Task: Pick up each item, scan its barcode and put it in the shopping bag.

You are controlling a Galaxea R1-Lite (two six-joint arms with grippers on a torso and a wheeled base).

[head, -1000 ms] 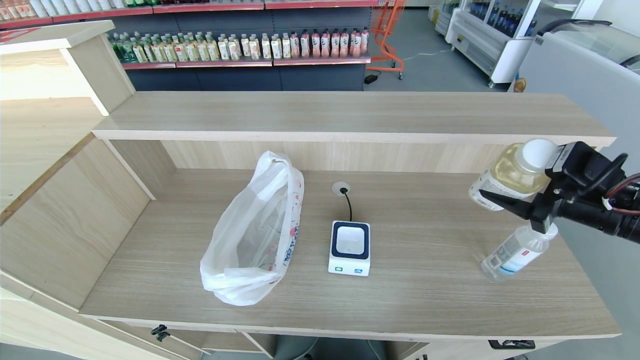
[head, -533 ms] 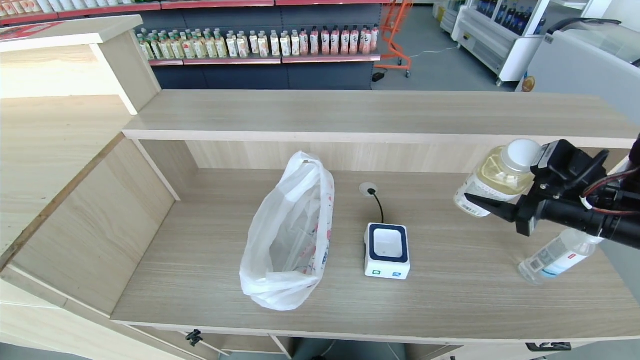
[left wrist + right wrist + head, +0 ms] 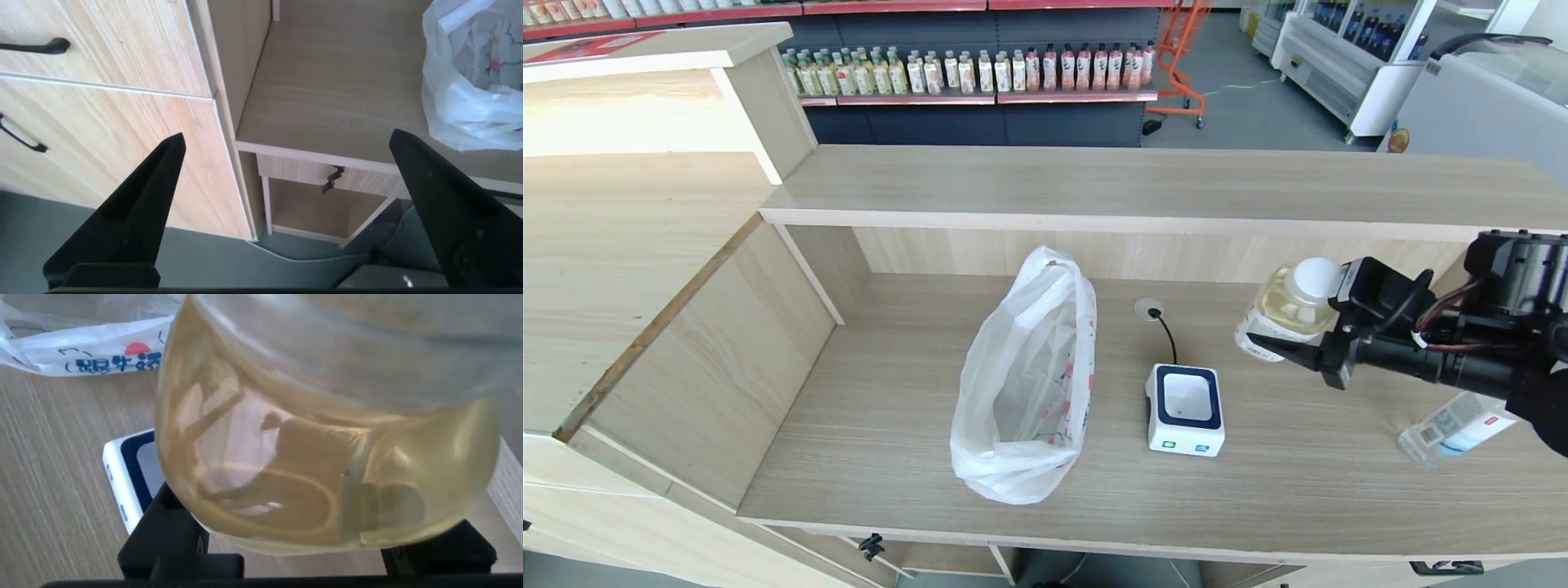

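The left end effector (image 3: 288,139) hangs with its two black fingers (image 3: 131,220) spread wide apart. Past them is a corner of the desk (image 3: 327,90) with the white bag (image 3: 474,82) lying on it, next to a wooden cabinet (image 3: 122,98) with black handles (image 3: 33,46).

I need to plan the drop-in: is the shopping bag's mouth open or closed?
Open. The shopping bag lies on the counter with its mouth gaping wide, so its inside shows.

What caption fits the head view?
Right gripper holds a yellow-drink bottle above the counter, right of the scanner and open shopping bag.
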